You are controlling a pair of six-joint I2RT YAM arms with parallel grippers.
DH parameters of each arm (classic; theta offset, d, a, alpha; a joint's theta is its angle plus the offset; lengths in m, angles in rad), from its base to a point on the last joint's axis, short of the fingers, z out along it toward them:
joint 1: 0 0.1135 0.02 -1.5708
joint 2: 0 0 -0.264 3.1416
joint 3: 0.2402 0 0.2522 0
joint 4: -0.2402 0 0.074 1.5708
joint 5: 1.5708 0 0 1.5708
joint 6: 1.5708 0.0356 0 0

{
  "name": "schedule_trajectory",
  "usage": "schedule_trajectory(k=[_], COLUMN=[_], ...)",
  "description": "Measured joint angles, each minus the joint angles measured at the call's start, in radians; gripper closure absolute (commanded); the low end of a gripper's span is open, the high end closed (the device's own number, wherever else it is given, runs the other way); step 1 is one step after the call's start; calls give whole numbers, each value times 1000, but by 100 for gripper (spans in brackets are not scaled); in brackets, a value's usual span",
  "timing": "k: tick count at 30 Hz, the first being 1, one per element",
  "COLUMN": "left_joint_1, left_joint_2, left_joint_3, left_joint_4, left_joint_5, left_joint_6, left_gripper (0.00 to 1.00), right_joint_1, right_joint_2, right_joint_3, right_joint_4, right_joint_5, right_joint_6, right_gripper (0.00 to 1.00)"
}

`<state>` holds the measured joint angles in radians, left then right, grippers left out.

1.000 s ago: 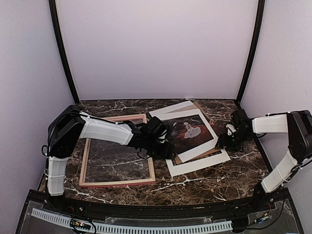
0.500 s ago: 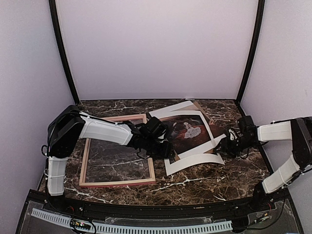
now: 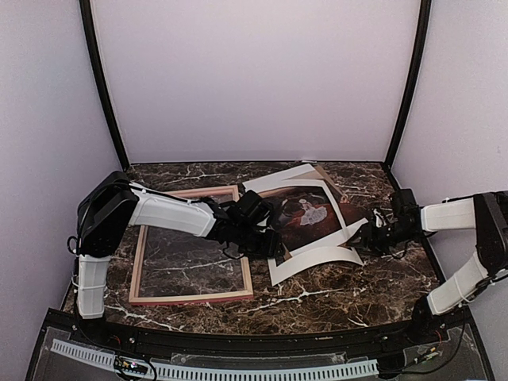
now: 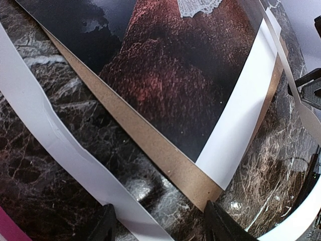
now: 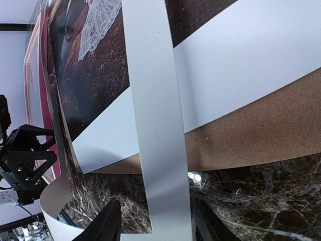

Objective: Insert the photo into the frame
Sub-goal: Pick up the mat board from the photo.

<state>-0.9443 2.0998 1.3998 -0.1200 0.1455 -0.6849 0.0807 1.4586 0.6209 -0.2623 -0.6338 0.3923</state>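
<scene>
Separation step: my left hand (image 4: 161, 222) part shut astride a white border strip; right hand (image 5: 155, 221) straddles blank sheet (image 5: 155, 100), grip I cannot tell. Next, pinch the photo (image 4: 170, 75) alone.

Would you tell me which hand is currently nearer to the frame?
Left. The left hand sits just right of the frame, at the left edge of the photo; the right hand is beyond the photo's opposite side, farther right.

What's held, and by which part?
The whitish sheet: left fingers and right fingers each straddle a border strip, the right one raised. Clamping cannot be told.
</scene>
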Motion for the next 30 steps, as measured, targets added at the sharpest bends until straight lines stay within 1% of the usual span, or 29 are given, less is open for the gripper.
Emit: schedule_trajectory(k=[5,12,19,25,30], left_joint_1=[0,0,0,0,0], left_joint_2=[0,0,0,0,0], left_joint_3=[0,-2,-2,-2,-2], left_joint_4=[1,3,6,6,6], left_joint_5=[0,1,5,5,5], left_joint_6=[1,5,9,11,18], left_gripper=[38,38,39,39,38], right_joint_1=[49,153,233,272,282], right_joint_2=[23,64,101,119,120], right_joint_3=[37,135,200,239,255], right_joint_4=[-34,-99,-169,-219,-241], right_joint_5=[56,205,371,475,522], right_joint_6=[-17,-35,-49,-57,-63], right_gripper=[52,57,72,80,85])
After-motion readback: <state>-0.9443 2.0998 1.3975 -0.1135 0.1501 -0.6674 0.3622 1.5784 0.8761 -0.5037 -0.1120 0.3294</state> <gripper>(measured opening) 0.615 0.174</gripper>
